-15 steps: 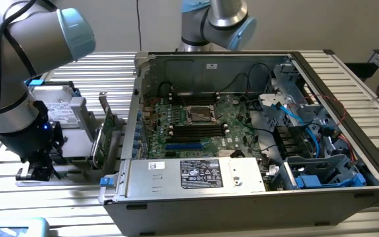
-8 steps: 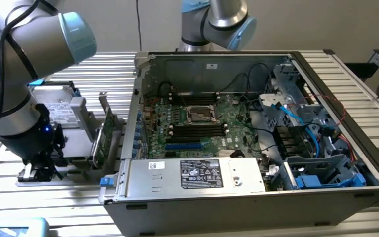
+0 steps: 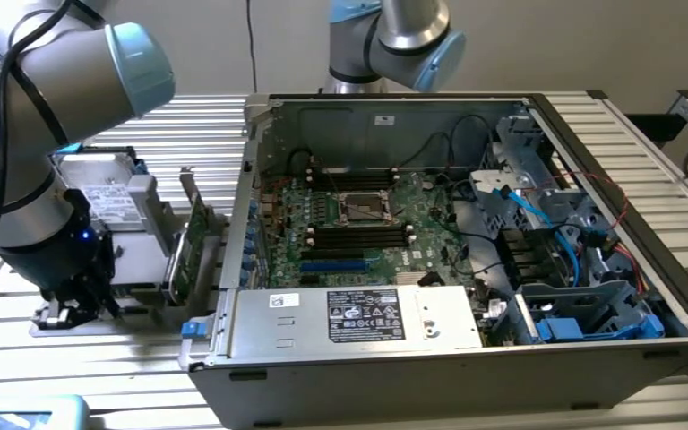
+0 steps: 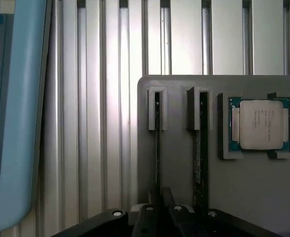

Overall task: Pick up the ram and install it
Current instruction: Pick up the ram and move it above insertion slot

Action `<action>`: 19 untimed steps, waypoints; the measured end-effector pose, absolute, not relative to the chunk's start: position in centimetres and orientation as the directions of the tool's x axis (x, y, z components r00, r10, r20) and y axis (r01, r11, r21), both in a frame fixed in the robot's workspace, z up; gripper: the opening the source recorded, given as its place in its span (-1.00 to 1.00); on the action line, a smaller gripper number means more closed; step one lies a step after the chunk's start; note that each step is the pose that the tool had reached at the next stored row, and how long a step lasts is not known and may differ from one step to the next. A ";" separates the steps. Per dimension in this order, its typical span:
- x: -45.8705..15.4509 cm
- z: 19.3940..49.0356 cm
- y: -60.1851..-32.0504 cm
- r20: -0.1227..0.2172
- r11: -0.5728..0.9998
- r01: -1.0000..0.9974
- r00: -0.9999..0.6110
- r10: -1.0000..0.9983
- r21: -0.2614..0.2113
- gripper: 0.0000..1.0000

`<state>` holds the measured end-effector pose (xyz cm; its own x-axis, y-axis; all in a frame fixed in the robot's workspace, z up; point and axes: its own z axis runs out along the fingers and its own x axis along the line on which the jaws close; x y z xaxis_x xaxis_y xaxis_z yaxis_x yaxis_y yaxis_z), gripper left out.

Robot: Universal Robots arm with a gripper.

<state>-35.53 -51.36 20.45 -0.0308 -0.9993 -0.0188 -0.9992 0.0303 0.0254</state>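
In the wrist view the ram [image 4: 158,143] stands on edge in one slot of a grey holder [image 4: 179,168], seen as a thin dark line. My gripper [image 4: 160,205] is right over it, its fingers [image 4: 167,196] drawn in close on either side of the stick's near end. A second stick [image 4: 199,158] stands in the neighbouring slot. In the exterior view my gripper [image 3: 75,309] is low over the holder, to the exterior view's left of the open computer case [image 3: 261,116]. The black memory slots [image 3: 356,237] lie on the motherboard inside.
A processor chip [image 4: 261,123] sits in a pocket of the holder beside the sticks. A green expansion card [image 3: 194,242] stands on the holder, at its side nearest the case. The power supply [image 3: 356,318] fills the case's near side. A second arm [image 3: 392,45] is behind the case. A light-blue device [image 4: 12,123] lies on the slatted table.
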 end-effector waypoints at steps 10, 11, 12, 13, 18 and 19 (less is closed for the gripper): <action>-35.5 25.0 -52.2 -0.019 0.032 -0.999 -0.032 -0.999 0.025 -0.73; -35.6 25.5 -52.2 -0.019 0.032 -0.999 -0.032 -0.999 0.025 -0.73; -35.6 25.9 -52.2 -0.019 0.032 -0.999 -0.033 -0.999 0.025 -0.73; -35.5 26.4 -52.2 -0.019 0.032 -0.999 -0.033 -0.999 0.025 -0.73; -35.3 28.6 -52.3 -0.018 0.032 -0.999 -0.032 -0.999 0.025 -0.73; -35.2 29.0 -52.3 -0.019 0.032 -0.999 -0.032 -0.999 0.025 -0.73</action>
